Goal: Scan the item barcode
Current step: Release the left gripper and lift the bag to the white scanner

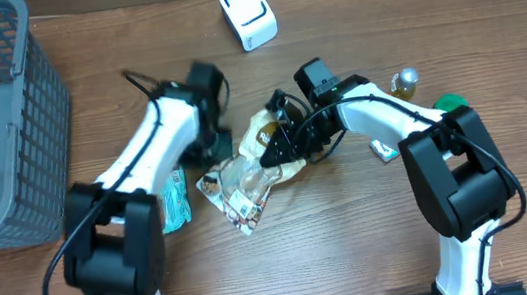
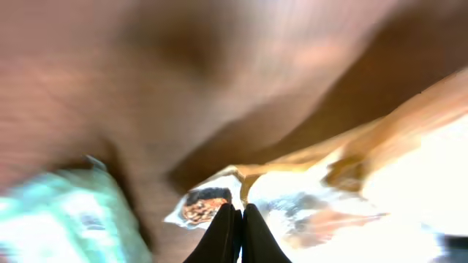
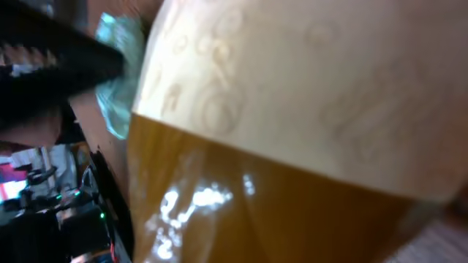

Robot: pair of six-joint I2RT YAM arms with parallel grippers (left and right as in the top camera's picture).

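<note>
The left gripper (image 2: 235,219), fingers pressed together, moves fast near a corner of the snack packet (image 1: 242,180). The right gripper (image 1: 281,145) sits close against it, spread unclear. The light, crinkly, slippery film looks best pinched at a sealed edge.

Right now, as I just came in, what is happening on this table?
Both arms meet over a clear and orange snack bag in the middle of the table. The left gripper is shut at the bag's edge; whether it pinches the film I cannot tell. The right gripper is against the bag's upper part, its jaws hidden. The white barcode scanner stands apart at the far edge, so the bag is not yet presented to it.
</note>
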